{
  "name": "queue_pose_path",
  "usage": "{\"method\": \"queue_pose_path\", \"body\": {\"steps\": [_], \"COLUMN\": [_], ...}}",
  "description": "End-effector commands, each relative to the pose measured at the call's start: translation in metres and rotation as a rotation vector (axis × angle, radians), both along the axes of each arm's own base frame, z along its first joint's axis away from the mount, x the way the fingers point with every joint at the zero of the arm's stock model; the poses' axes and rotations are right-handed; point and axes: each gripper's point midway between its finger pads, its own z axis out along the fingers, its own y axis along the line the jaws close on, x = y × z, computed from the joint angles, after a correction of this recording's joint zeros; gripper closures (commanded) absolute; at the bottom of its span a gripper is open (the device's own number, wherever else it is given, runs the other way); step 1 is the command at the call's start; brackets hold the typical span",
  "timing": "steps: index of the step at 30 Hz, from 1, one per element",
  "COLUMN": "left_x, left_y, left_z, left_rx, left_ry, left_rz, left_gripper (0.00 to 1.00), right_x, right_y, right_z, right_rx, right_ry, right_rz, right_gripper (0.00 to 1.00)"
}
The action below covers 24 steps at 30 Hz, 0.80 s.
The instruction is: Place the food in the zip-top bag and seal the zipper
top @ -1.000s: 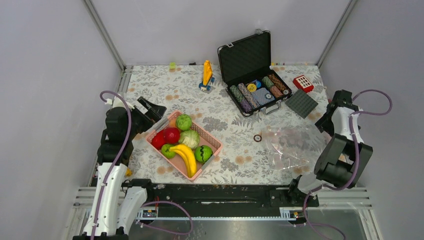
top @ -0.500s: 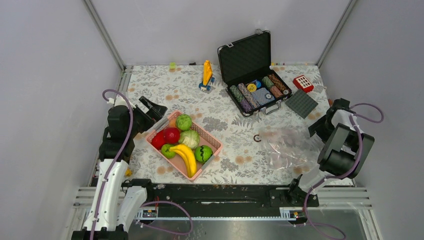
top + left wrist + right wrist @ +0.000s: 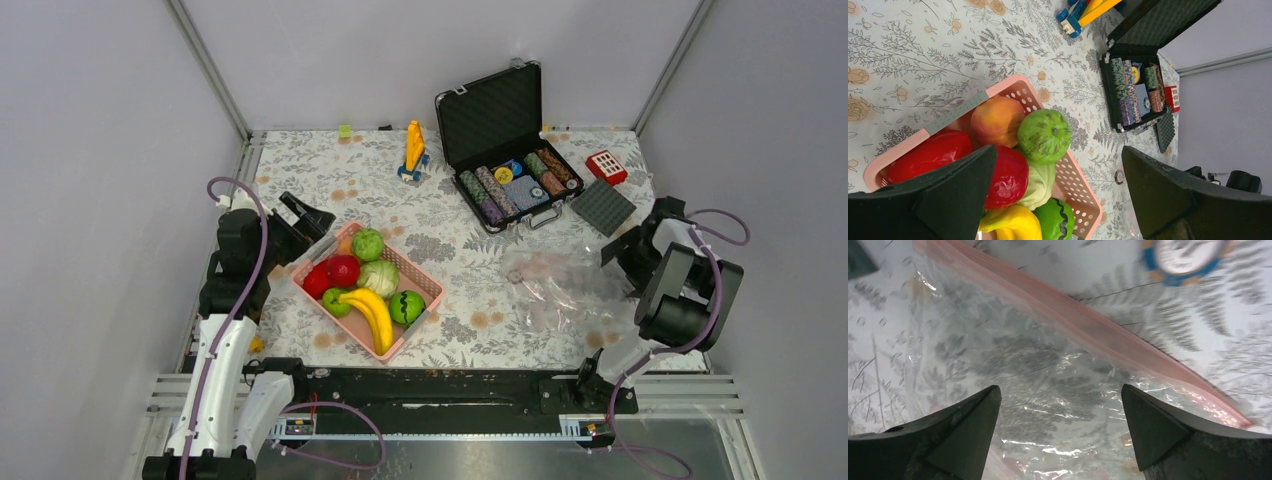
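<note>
The food lies in a pink slotted basket: a banana bunch, a red apple, a pale cabbage and green round fruits. My left gripper is open and empty by the basket's back-left corner. In the left wrist view, its jaws frame an orange, a green fruit and the apple. The clear zip-top bag lies flat at right. My right gripper is open and low over the bag's right side. The pinkish zipper runs diagonally beyond the fingers.
An open black case of poker chips stands at the back. A grey studded plate and a red toy lie behind my right gripper. A yellow toy is at back centre. A loose chip lies at the bag's left edge.
My right gripper has dropped and moved left onto the bag. The bag has shifted left and its edge now reaches the loose chip. My left gripper has barely moved.
</note>
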Motion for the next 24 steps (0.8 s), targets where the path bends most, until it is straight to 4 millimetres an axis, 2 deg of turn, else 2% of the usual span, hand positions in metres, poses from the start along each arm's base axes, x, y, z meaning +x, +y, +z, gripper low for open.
{"method": "queue_pose_path", "body": {"steps": [1, 6, 10, 15, 17, 21, 24], "left_x": [0.005, 0.004, 0.004, 0.007, 0.007, 0.008, 0.008], "left_y": [0.002, 0.006, 0.008, 0.008, 0.008, 0.009, 0.009], "left_z": [0.011, 0.009, 0.004, 0.002, 0.000, -0.002, -0.003], "left_rx": [0.003, 0.017, 0.023, 0.019, 0.019, 0.022, 0.022], "left_ry": [-0.049, -0.035, -0.016, -0.004, 0.001, 0.009, 0.014], "left_rz": [0.010, 0.029, 0.044, 0.042, 0.042, 0.048, 0.048], "left_gripper": [0.01, 0.01, 0.01, 0.01, 0.01, 0.01, 0.01], "right_x": [0.028, 0.051, 0.054, 0.055, 0.056, 0.060, 0.063], "right_y": [0.035, 0.069, 0.085, 0.086, 0.086, 0.086, 0.087], "right_z": [0.000, 0.001, 0.001, -0.001, -0.003, -0.001, -0.002], "right_rx": [0.037, 0.034, -0.004, -0.079, -0.096, -0.134, -0.140], "right_ry": [-0.041, -0.083, -0.085, -0.073, -0.071, -0.069, -0.071], "right_rz": [0.083, 0.206, 0.280, 0.285, 0.280, 0.274, 0.261], "right_gripper": [0.02, 0.02, 0.02, 0.02, 0.07, 0.09, 0.14]}}
